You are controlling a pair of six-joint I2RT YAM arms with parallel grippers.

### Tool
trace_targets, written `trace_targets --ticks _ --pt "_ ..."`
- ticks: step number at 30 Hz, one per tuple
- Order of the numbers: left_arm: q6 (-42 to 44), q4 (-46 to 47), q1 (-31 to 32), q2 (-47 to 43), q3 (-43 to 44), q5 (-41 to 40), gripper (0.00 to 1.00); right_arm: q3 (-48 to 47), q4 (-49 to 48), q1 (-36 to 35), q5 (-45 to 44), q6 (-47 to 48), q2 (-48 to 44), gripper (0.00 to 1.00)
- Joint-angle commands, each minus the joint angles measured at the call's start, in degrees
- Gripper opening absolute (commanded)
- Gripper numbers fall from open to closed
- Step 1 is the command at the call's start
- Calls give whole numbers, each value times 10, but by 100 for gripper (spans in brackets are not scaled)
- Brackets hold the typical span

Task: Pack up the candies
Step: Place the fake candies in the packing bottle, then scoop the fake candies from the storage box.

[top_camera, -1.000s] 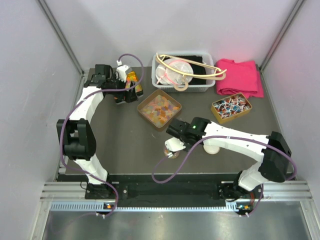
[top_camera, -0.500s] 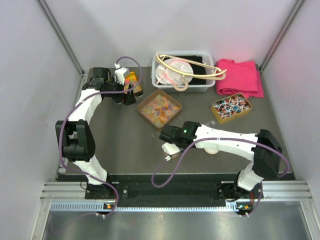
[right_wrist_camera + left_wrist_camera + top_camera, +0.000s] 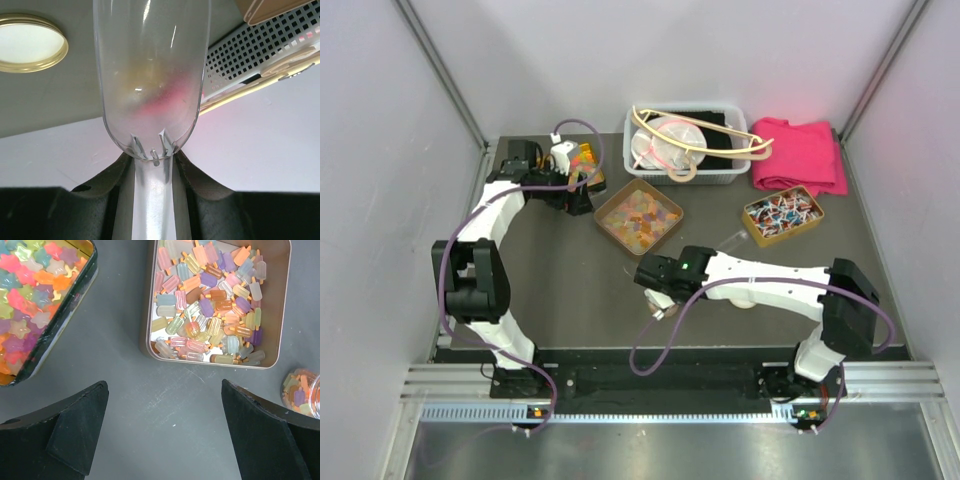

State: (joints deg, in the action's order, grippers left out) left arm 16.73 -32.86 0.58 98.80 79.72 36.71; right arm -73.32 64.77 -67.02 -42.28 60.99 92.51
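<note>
Where the table (image 3: 570, 290) runs toward its far edge, left of centre, stands item one: a brown tin (image 3: 276, 330) holding the candies (image 3: 210, 305), which are lolly-shaped and translucent in mixed orange, pink, yellow and violet.

Item two: a black tin (image 3: 80, 300) of star-shaped pieces, toward the far left corner.

Item three: a small jar (image 3: 302, 392), part-filled, near the brown tin.

Item four: the right gripper (image 3: 150, 165), jaws closed tight on the thin handle of a clear scoop (image 3: 150, 75). The bowl shows only a pink and yellow blur, so I cannot tell whether it carries anything.

Item five: the left gripper (image 3: 162, 410), jaws spread wide and holding nothing, hovers over the table just short of both tins.

Hazards, as I judge them:
- The slim handle may twist in so narrow a grip.
- A load tipped at the jar's small mouth may scatter.
- A knock from the scoop may topple the jar.
</note>
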Motion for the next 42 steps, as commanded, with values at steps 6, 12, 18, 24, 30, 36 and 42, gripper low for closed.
trace_targets --ticks 6,12,18,24,30,36,42 --pt "15 32 -2 -34 -10 26 99 -87 24 -9 -3 -5 -22 0" --pt "10 36 -2 -41 -5 128 99 -152 -25 29 97 -28 -44 0" --pt "12 17 13 -32 28 302 99 -128 -72 100 205 -61 -58 0" --pt "9 11 69 -21 43 353 99 -80 -181 142 255 -83 -56 0" --pt "9 1 94 -1 56 354 99 -52 -275 151 261 -100 -51 0" --pt "22 -15 108 19 62 331 99 -51 -319 155 245 -101 -49 0" --pt "29 -16 133 36 61 275 99 -84 -307 155 245 -114 -49 0"
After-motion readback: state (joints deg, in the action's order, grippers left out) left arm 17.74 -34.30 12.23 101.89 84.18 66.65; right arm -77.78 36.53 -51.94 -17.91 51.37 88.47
